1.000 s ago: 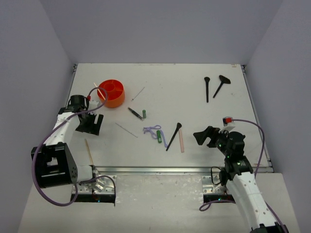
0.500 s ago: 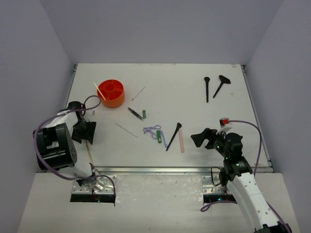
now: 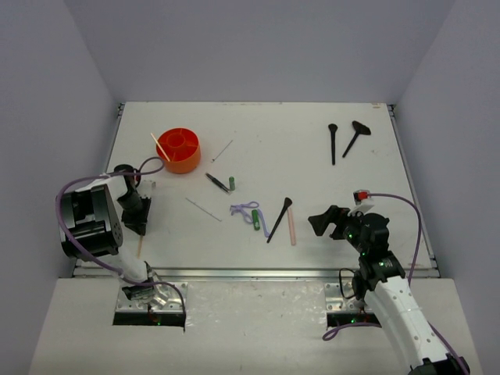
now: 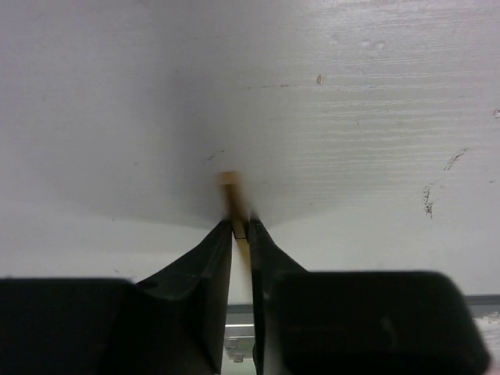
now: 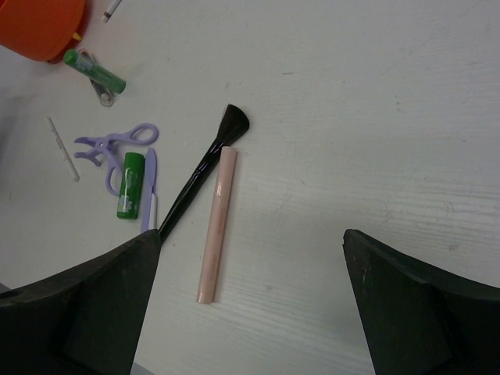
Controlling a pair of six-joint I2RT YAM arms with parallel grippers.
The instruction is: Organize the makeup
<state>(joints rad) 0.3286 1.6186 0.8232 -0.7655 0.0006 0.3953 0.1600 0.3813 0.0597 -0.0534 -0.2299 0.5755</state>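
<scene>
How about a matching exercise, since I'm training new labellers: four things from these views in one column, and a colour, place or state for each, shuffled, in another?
Column one
1 pink stick
2 round tub
3 left tool
4 right tool

Column two
A open, holding nothing
B orange
C lying beside a black brush
D shut on a thin tan stick

Pairs: 1-C, 2-B, 3-D, 4-A.
</scene>
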